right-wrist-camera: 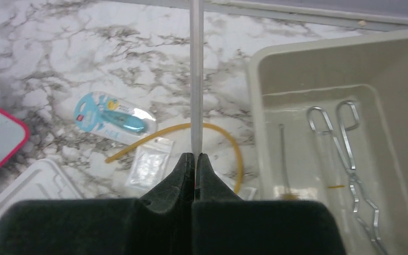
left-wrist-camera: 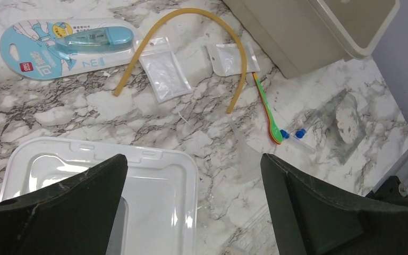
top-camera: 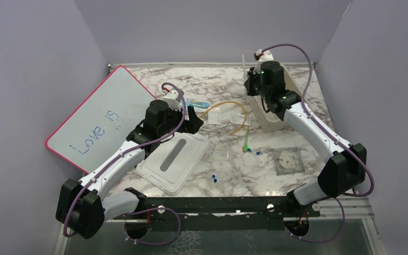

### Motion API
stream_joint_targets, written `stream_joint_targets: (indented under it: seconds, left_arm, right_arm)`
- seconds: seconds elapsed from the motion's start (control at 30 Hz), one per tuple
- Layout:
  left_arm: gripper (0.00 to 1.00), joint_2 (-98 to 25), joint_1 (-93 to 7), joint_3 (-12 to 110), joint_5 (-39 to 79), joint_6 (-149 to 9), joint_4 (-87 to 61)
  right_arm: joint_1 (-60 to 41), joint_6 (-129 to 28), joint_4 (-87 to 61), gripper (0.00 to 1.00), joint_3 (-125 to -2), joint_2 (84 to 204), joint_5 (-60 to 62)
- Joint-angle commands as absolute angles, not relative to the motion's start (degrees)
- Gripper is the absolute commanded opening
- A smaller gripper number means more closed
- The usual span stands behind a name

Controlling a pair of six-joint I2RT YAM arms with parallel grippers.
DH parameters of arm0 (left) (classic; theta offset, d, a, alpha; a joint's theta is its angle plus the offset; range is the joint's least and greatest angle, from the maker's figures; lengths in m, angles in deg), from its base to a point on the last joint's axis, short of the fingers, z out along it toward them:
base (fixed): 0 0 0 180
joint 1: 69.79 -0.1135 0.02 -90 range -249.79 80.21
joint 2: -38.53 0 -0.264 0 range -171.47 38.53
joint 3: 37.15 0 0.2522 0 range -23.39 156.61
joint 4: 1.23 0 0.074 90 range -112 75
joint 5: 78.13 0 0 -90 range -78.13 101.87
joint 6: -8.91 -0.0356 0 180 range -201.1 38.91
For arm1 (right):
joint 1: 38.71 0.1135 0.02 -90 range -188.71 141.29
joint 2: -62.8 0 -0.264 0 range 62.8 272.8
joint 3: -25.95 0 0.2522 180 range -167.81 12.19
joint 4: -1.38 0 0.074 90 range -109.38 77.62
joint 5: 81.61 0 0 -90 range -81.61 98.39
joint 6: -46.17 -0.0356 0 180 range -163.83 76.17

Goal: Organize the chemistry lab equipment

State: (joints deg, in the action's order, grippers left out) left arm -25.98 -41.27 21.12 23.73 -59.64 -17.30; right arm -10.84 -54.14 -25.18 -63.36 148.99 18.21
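My right gripper [right-wrist-camera: 196,156] is shut on a thin clear rod [right-wrist-camera: 196,79] that stands upright from the jaws; in the top view this gripper [top-camera: 249,79] is over the left rim of the beige bin [top-camera: 268,125]. Metal forceps [right-wrist-camera: 345,159] lie inside the bin [right-wrist-camera: 255,106]. The amber tubing [left-wrist-camera: 243,64] curves on the marble beside two small clear bags [left-wrist-camera: 164,74]. A thin green stick [left-wrist-camera: 265,106] and blue-capped vials [left-wrist-camera: 292,135] lie close by. My left gripper [left-wrist-camera: 194,159] is open and empty above the corner of a white lid [left-wrist-camera: 138,180].
A pink-rimmed whiteboard [top-camera: 101,117] leans at the left. A blue correction-tape pack [left-wrist-camera: 66,45] lies at the back. Two more blue caps [top-camera: 214,178] sit near the front. A clear square sheet with a round disc [top-camera: 288,160] lies at the right.
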Motion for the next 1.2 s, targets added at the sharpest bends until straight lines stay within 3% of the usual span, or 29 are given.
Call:
stream_joint_targets:
  seconds: [0.0, 0.2, 0.37, 0.53, 0.87, 1.07, 1.17]
  left_arm:
    - [0.99, -24.73, -41.22, 21.79, 26.39, -59.21, -15.26]
    - [0.99, -25.05, -41.22, 21.93, 26.72, -59.29, -15.25]
    - [0.99, -25.57, -41.22, 21.9, 26.91, -59.3, -15.26]
    - [0.99, -25.91, -41.22, 22.0, 26.9, -59.47, -15.26]
    - [0.99, -27.05, -41.2, 22.33, 26.08, -60.04, -15.59]
    - [0.99, -27.3, -41.22, 22.56, 25.82, -60.18, -15.87]
    - [0.99, -27.28, -41.22, 22.55, 25.76, -60.23, -16.04]
  right_arm:
    - [-18.95, -47.51, -23.51, 0.01, -64.52, 145.27, 10.52]
    - [-27.96, -43.55, -23.91, 0.01, -61.12, 145.46, 8.91]
    - [-33.63, -35.53, -25.21, 0.01, -60.79, 149.15, -0.49]
    - [-34.92, -29.75, -29.87, 0.02, -62.3, 154.26, -6.25]
    - [-35.11, -28.23, -32.1, 0.03, -63.01, 164.58, -6.15]
    - [-35.11, -26.76, -34.4, 0.07, -63.89, 167.53, -4.67]
    - [-35.11, -26.51, -35.61, 0.16, -64.1, 168.5, -3.26]
